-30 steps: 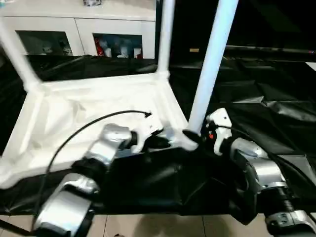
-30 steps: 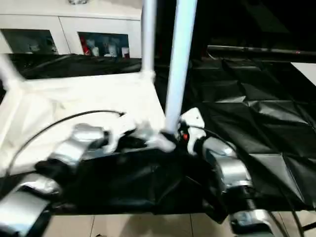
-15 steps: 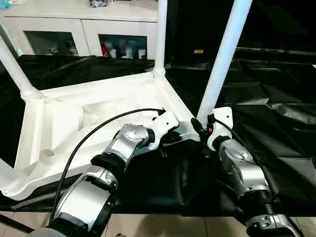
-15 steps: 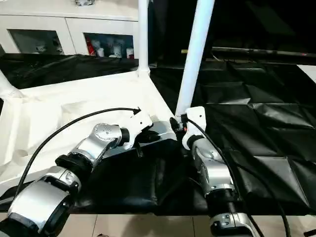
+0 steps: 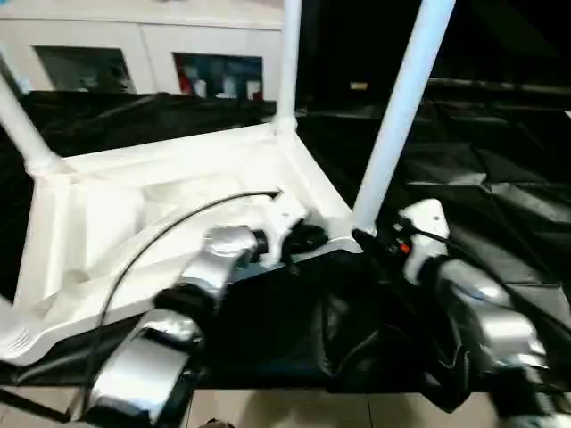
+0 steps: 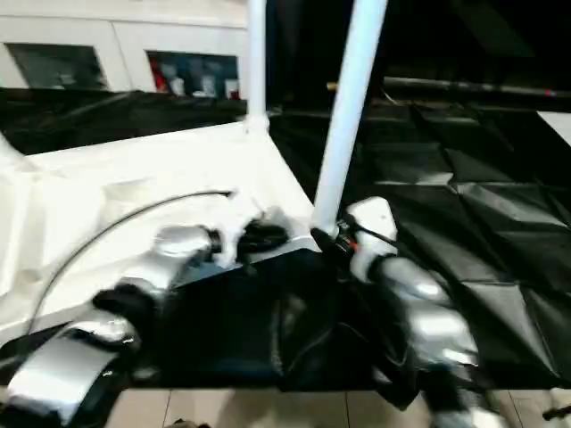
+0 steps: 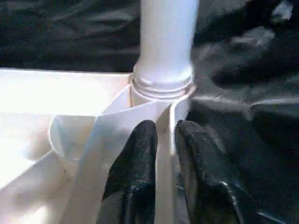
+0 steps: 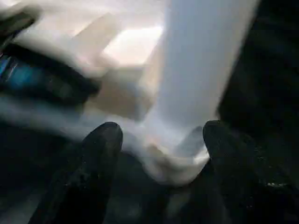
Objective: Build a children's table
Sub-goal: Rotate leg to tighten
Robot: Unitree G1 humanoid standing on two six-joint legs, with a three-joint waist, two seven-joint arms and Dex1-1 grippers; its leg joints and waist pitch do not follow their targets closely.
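Note:
The children's table lies upside down: its white tabletop [image 5: 178, 178] shows its ribbed underside on the black sheet. White legs stand in its corner sockets, one at the near right [image 5: 401, 107], one at the back [image 5: 288, 62] and one at the left [image 5: 22, 125]. My left gripper [image 5: 308, 239] is at the near right corner. Its fingers [image 7: 135, 158] stand slightly apart astride the thin rim wall [image 7: 172, 130], just below the leg's threaded base [image 7: 163, 86]. My right gripper [image 8: 161, 140] is open, its fingers [image 8: 103, 154] wide on either side of that leg's socket [image 8: 177, 154] without touching it.
A white cabinet [image 5: 134, 53] with glass doors stands behind the table. The crumpled black sheet [image 5: 500, 178] spreads to the right. A black cable [image 5: 178, 223] arcs over my left forearm. Pale floor tiles [image 5: 357, 410] show past the near edge.
My right gripper's fingers have spread wider around the leg's base. The left gripper's fingers have eased apart a little on the rim. The head view has shifted.

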